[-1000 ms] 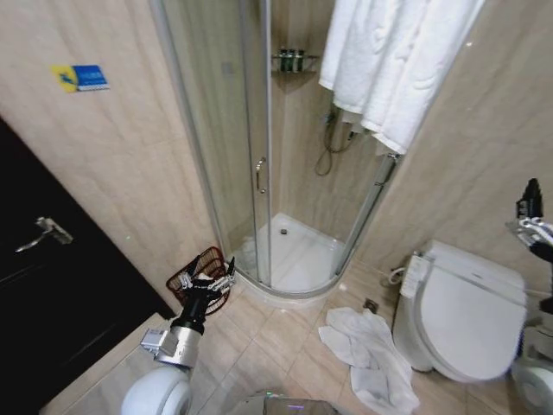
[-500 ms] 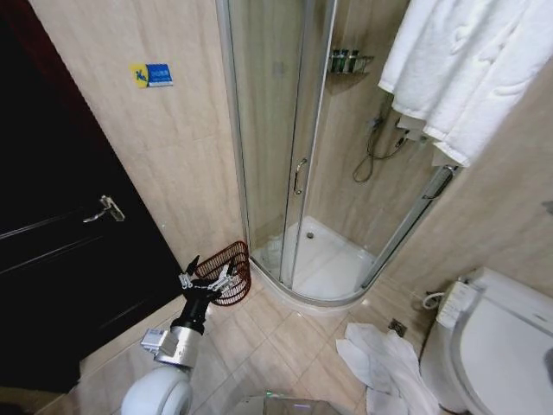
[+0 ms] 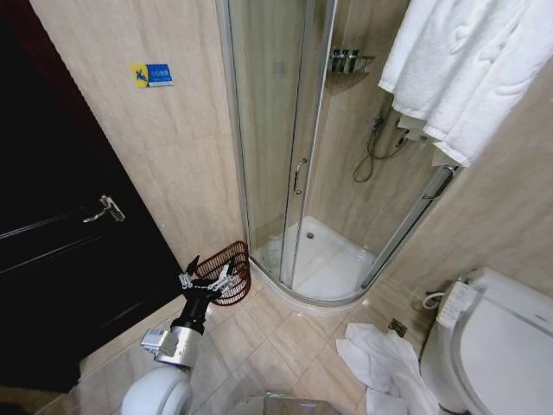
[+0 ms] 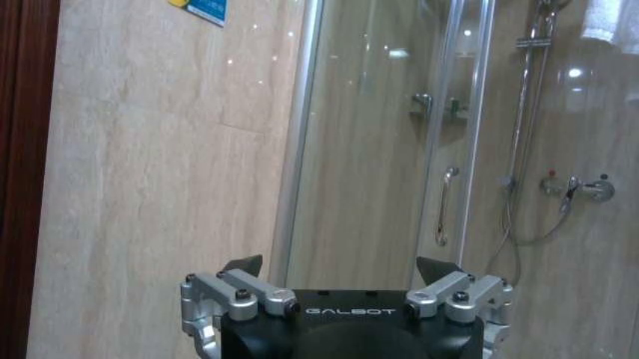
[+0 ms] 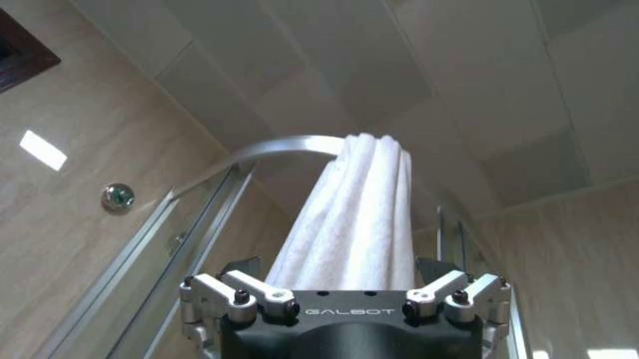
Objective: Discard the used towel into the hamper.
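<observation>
Your left gripper (image 3: 207,278) hovers low and left of centre in the head view, jaws spread wide and empty, just in front of the hamper (image 3: 226,271) on the floor beside the shower enclosure (image 3: 298,173); the used towel (image 3: 384,367) lies crumpled at lower right, by the toilet (image 3: 501,346). Your right gripper (image 5: 345,273) points up at the hanging white towels (image 5: 349,213), jaws apart and empty.
</observation>
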